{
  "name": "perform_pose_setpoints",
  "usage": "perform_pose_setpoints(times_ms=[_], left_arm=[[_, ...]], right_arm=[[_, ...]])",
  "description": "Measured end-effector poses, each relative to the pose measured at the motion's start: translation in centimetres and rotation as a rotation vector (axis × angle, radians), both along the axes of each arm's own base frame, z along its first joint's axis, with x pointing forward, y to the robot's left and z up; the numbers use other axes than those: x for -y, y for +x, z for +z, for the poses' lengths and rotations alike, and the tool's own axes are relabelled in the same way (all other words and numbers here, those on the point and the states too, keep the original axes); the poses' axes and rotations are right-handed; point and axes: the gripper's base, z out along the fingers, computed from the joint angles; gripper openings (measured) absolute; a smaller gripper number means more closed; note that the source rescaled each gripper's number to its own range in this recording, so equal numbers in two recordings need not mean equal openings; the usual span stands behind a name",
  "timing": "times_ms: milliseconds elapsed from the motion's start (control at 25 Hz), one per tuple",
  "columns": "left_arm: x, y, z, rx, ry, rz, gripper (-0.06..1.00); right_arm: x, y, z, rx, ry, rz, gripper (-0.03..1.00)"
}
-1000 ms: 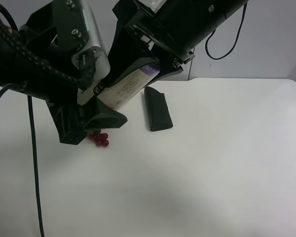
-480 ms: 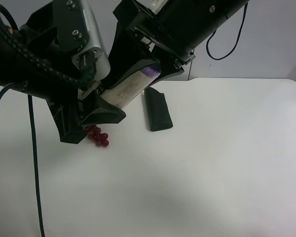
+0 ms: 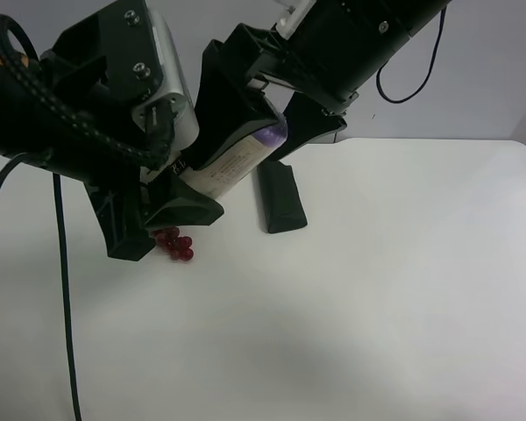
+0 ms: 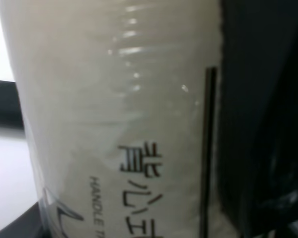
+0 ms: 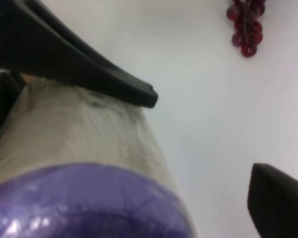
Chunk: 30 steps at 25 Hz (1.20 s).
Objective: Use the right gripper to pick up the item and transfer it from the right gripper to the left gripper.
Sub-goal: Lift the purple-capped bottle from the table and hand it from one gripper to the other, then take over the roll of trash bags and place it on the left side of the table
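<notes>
The item [image 3: 232, 162], a roll with a cream printed label and a purple end, is held slanted above the table. The left gripper [image 3: 180, 184], with its silver block and braided cable, is shut on the roll's lower end. The label fills the left wrist view [image 4: 119, 124], with a black finger [image 4: 253, 124] pressed beside it. The right gripper [image 3: 279, 132] is open around the purple upper end, its jaws apart from it. In the right wrist view the roll [image 5: 79, 148] is close up, one right finger [image 5: 280, 203] stands clear of it, and a black finger [image 5: 64, 59] of the left gripper crosses the roll.
A red grape bunch [image 3: 175, 243] lies on the white table [image 3: 403, 263] under the left gripper and also shows in the right wrist view [image 5: 246, 27]. A black pouch [image 3: 280, 195] lies just to the right of the roll. A black cable [image 3: 63, 307] hangs at the left.
The right gripper's jaws have spread off the roll's purple end and its arm has moved slightly to the view's right. The left gripper keeps its hold on the roll.
</notes>
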Motion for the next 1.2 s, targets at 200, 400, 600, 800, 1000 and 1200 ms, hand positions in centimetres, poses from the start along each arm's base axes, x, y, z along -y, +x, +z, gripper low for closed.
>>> perform_pose_setpoints(times_ms=[200,400,600,800,1000,1200], left_arm=[[0.0,0.0,0.0,0.001,0.000,-0.001,0.01],[0.0,0.0,0.0,0.001,0.000,-0.001,0.01],[0.0,0.0,0.0,0.000,0.001,-0.001,0.01],[0.0,0.0,0.0,0.000,0.001,-0.001,0.01],[0.0,0.0,0.0,0.000,0.001,-0.001,0.01],[0.0,0.0,0.0,0.000,0.001,-0.001,0.01]], right_arm=[[0.7,-1.2,0.8,-0.021,-0.018,0.045,0.99],[1.6,-2.7,2.3,-0.005,-0.008,0.073,0.99],[3.5,-5.1,5.4,0.101,0.034,0.062,0.99],[6.4,-8.0,8.4,0.225,0.034,-0.007,0.99],[9.9,-11.5,11.0,0.386,0.035,-0.081,0.99],[13.8,-15.6,13.1,0.539,0.072,-0.171,0.99]])
